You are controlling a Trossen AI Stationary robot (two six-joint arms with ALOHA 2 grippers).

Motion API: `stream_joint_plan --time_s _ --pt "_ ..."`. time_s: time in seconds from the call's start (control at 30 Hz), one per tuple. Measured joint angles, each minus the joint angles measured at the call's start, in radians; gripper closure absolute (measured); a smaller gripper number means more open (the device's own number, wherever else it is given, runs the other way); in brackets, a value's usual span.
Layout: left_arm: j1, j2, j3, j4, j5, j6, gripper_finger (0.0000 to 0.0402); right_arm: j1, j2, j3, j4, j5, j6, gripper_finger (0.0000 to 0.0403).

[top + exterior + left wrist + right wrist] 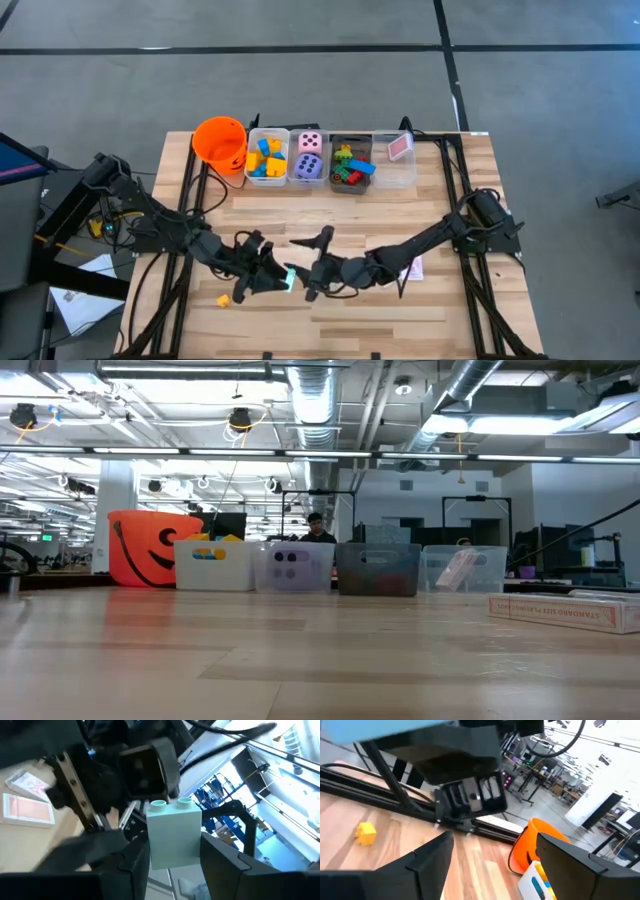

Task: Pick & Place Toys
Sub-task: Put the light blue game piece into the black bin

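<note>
left fingers (135,862) clamped on pale-green block (173,835) | right fingers (427,860) apart, empty

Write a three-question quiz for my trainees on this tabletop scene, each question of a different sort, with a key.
1. True or false: the left gripper is shut on a pale green block.
2. Which container stands at the left end of the row at the table's far edge? A) orange bucket B) bin with two dice C) bin with a card
3. Fill in: one loose ____ block lies on the table near the left arm.

Key: 1 true. 2 A. 3 yellow. Note for marking: the right gripper is open, facing the left one above mid-table.
</note>
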Motion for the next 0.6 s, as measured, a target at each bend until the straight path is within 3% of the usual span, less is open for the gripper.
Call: stream_joint_plan --time_s 0.6 --pt "0.002 0.0 0.0 -0.101 -0.033 0.0 0.0261 0.018 -0.001 0.0 0.063 -0.008 0.03 0.0121"
